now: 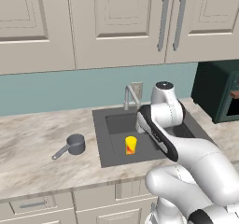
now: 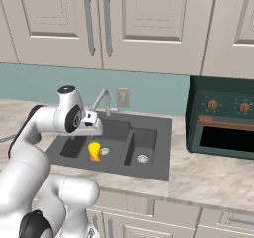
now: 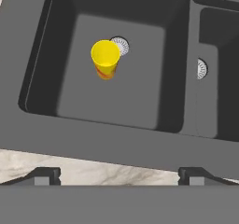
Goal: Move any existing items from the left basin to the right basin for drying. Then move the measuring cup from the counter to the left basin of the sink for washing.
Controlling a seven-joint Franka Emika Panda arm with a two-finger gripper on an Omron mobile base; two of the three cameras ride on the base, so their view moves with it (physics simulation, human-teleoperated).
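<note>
- The pincer (image 3: 119, 174) hangs above the front rim of the sink (image 3: 116, 143), looking down into it; its two dark tips stand far apart at the bottom of the hand view with nothing between them.
- The key relation: the yellow cup (image 3: 105, 59) lies ahead of the pincer and a little to the left of its midline, lower down, on the floor of the left basin (image 3: 74, 92).
- That cup stands upright, open mouth up, red-orange lower part just visible, so its long axis runs vertical; my read is that the pincer needs to travel forward over the basin and then drop straight down around it.
- The cup sits just beside the round silver drain (image 3: 120, 44), near the middle of the basin floor.
- The right basin (image 3: 207, 78), the cup's destination, lies across the divider to the right, with its own drain.
- Out on the counter (image 1: 37, 143), the left base view brings in what the hand view leaves out: the measuring cup (image 1: 74, 144) waiting left of the sink, handle pointing left and toward the front edge.
- The right base view offers the gooseneck faucet (image 2: 102, 100) behind the basins and the hand poised high above the yellow cup.
</note>
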